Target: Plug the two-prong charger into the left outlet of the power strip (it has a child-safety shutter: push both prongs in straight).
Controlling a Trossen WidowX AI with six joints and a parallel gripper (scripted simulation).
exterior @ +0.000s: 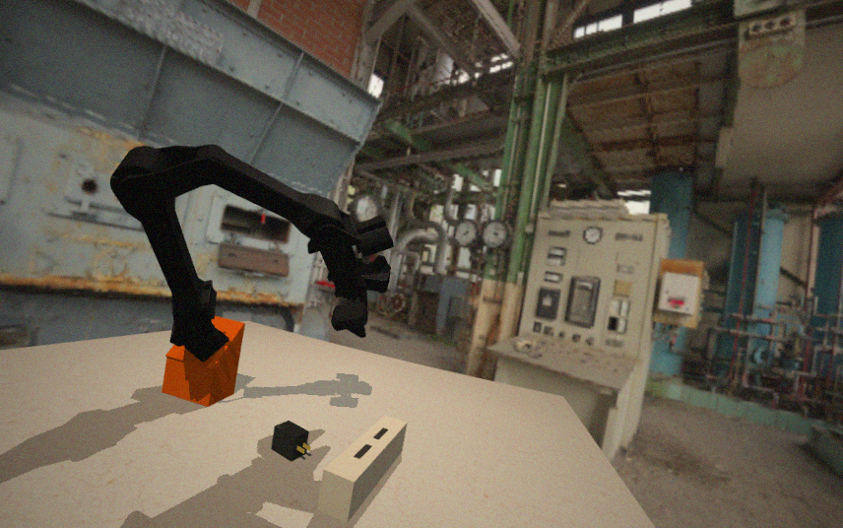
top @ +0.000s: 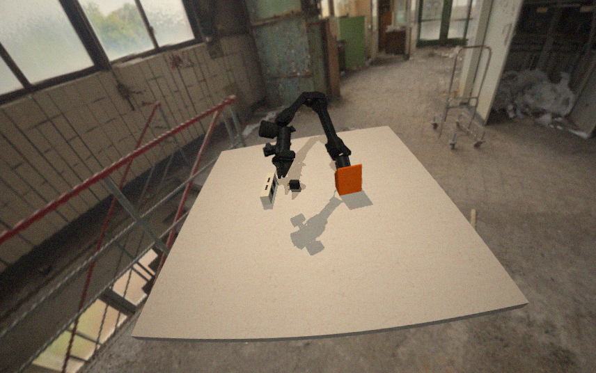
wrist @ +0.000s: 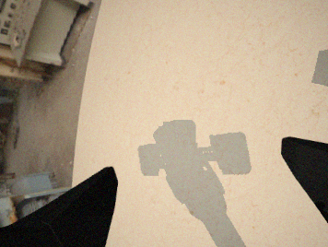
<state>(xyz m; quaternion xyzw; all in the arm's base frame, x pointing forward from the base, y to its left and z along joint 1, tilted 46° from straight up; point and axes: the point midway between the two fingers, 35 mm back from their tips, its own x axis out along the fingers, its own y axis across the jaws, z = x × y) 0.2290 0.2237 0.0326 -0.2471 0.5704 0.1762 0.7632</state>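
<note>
The black two-prong charger (top: pixel 294 184) (exterior: pixel 290 439) lies on the table, its brass prongs facing the power strip. The cream power strip (top: pixel 264 200) (exterior: pixel 376 472) stands a short way from the prongs, with dark slots on its top and dark openings on the side facing the charger. My gripper (top: pixel 281 175) (exterior: pixel 351 334) (wrist: pixel 200 161) is open and empty. It points down and hangs above the table, clear of the charger and strip. The wrist view shows neither charger nor strip, only table and shadow between the wide-set fingers.
The orange block (top: pixel 349 179) (exterior: pixel 180 380) sits at the arm's base, beyond the charger from the strip. The pale table (top: pixel 308 298) (exterior: pixel 497 447) (wrist: pixel 230 55) carries everything. Its edge runs down the left of the wrist view. The arm's shadows fall across the table.
</note>
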